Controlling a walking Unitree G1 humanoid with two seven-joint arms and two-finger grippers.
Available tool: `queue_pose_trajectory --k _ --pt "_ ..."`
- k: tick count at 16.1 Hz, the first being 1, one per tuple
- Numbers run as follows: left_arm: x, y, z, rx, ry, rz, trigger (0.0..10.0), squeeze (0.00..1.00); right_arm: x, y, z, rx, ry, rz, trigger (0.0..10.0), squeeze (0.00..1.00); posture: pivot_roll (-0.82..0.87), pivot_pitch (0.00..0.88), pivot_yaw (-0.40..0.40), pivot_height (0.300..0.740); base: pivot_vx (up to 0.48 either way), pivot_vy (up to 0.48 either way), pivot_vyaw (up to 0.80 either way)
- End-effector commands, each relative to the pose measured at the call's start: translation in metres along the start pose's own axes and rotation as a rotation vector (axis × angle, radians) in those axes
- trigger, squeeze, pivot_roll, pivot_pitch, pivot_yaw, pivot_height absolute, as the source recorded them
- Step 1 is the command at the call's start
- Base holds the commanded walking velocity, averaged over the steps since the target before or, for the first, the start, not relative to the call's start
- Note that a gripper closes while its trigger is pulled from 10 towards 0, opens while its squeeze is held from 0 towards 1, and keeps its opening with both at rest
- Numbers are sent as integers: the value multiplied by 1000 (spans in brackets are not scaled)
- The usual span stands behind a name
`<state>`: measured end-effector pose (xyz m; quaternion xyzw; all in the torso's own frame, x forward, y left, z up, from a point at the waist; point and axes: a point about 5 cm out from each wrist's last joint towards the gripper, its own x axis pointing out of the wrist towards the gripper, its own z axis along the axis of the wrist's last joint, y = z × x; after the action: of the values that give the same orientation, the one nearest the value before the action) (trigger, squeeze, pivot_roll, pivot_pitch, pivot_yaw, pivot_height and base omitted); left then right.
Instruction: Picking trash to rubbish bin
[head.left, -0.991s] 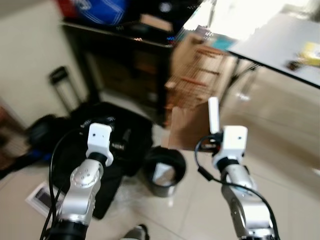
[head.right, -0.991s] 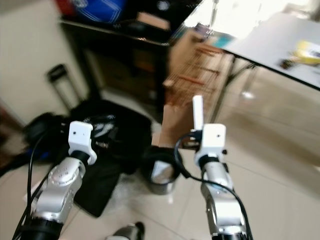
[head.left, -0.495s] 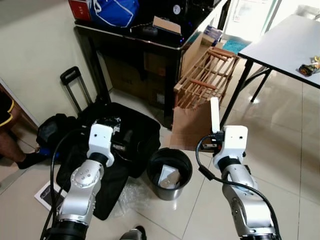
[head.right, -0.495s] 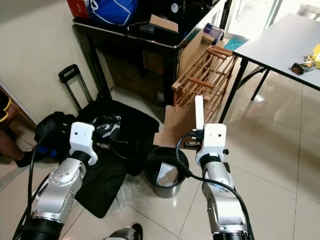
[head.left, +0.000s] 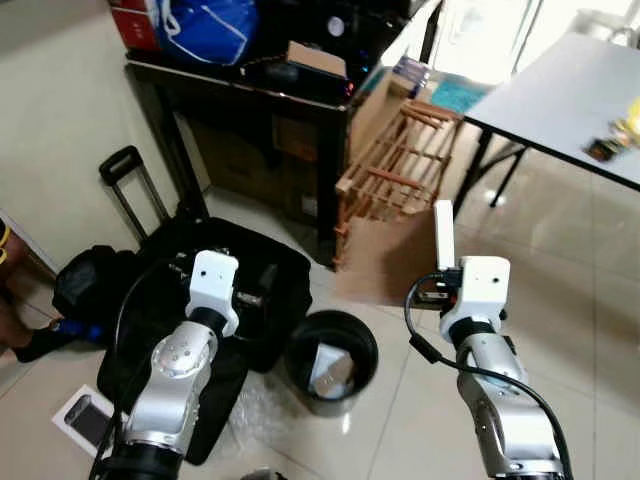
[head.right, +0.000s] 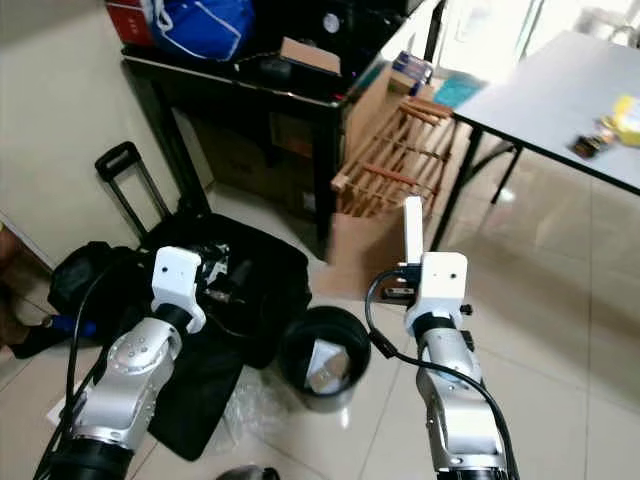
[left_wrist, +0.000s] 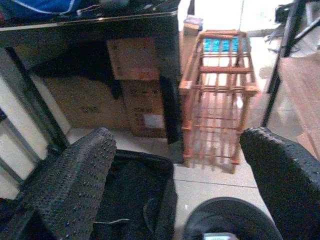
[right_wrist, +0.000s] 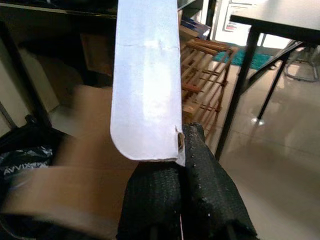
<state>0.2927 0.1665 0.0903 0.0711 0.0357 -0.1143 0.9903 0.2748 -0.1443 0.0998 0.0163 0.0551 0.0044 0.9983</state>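
Observation:
A round black rubbish bin (head.left: 330, 360) stands on the tiled floor between my two arms, with white trash lying inside it. My right gripper (right_wrist: 182, 175) is shut on a flat white strip (head.left: 444, 232) that stands upright above the wrist, to the right of the bin and higher than its rim. In the right wrist view the white strip (right_wrist: 147, 75) rises from between the black fingertips (right_wrist: 210, 190). My left gripper (left_wrist: 175, 200) is open with nothing in it, held left of the bin over the black bag, and the bin's rim (left_wrist: 230, 220) lies just beyond it.
An open black bag (head.left: 150, 300) with a pull handle lies at the left. A wooden rack (head.left: 400, 170) stands behind the bin, beside a black desk (head.left: 250, 90). A grey table (head.left: 570, 100) is at the right. Clear plastic wrap (head.left: 260, 410) lies on the floor.
The whole picture has shifted and sharpened as the camera moved. Both arms hold about the same pose, the right gripper still shut on the white strip.

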Motion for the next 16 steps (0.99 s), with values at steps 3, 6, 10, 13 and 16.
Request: queue_pose_trajectory --k 3,6,10,13,16 --pt "-2 3 -1 9 6 7 10000 0 1 8 2 2 -3 24 10000 0 7 96 28 740 480 0 0" --pt "-3 3 -2 12 7 8 10000 0 1 8 1 2 1 26 10000 0 7 96 28 740 480 0 0" --pt "-3 5 -2 13 9 15 10000 0 2 9 -1 0 11 29 10000 0 13 99 25 740 401 0 0" --pt "-4 5 -3 20 16 14 10000 0 1 9 -1 1 15 32 10000 0 11 99 23 740 346 0 0" --pt "-3 9 -4 16 18 23 10000 0 2 9 -1 2 18 30 10000 0 10 100 24 740 202 0 0"
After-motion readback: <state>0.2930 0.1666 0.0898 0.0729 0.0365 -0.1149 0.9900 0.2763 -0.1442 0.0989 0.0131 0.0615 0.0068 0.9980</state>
